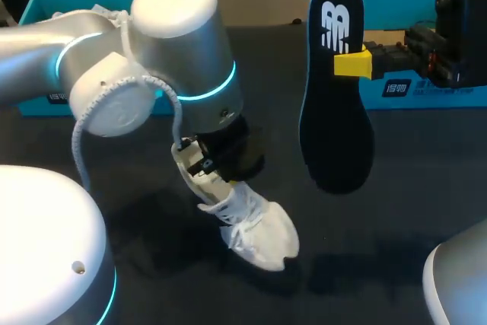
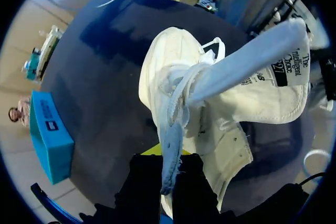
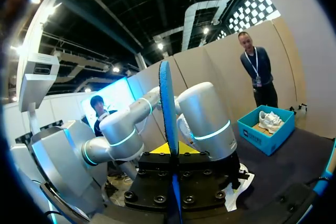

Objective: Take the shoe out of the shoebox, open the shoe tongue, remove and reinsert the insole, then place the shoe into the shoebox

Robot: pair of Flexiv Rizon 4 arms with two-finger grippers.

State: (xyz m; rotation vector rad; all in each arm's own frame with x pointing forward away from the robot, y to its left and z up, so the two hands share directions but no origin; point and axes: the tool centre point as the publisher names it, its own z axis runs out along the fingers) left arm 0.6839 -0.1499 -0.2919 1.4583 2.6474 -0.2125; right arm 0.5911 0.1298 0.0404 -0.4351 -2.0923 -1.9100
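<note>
Closest in, my left gripper (image 1: 204,159) is clamped on the collar of the white shoe (image 1: 255,230), held up off the table (image 1: 426,188), tongue (image 2: 252,61) pulled open. Right gripper (image 1: 358,64) pinches the insole (image 1: 335,112) aloft, well apart: removal looks done; reinserting and boxing remain, I judge

- Head view looks down from above and behind onto the table (image 1: 426,188)
- Left wrist view points down, very close on the white shoe (image 2: 173,61)
- Right wrist view faces sideways, edge-on to the insole (image 3: 169,108), sharing the left arm (image 3: 205,119) with the head view
</note>
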